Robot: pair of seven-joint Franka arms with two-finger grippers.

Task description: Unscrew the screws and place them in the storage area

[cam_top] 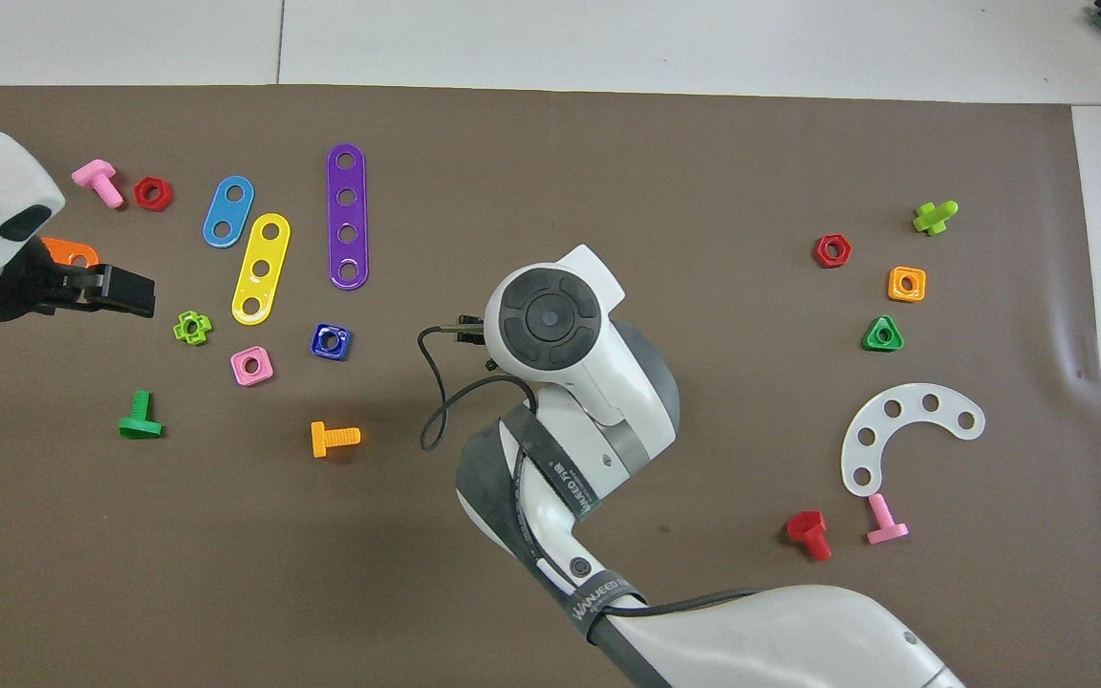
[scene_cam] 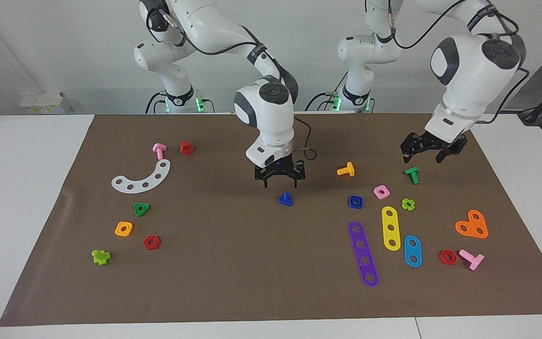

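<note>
So the blue bolt [scene_cam: 285, 199] is standing head-down on the brown mat [scene_cam: 233, 263] in the middle of the worktop, shank pointing up, well apart from the blue square nut [scene_cam: 355, 201]. The right claw [scene_cam: 279, 180] hangs just above it with its fingers spread, not touching yet as far as I can tell. The left claw [scene_cam: 427, 153] is up in the air over the green bolt [scene_cam: 412, 174], fingers spread too, and is still moving.

What could go wrong: that shank is stubby, so if the claw comes down a bit off-centre a fingertip could clip it and tip the bolt over instead of pinching it.

The storage patch between the white curved strip [scene_cam: 142, 178] and the green triangular nut [scene_cam: 141, 209] sits at the right arm's end. From overhead, the right arm's wrist covers the bolt completely.
</note>
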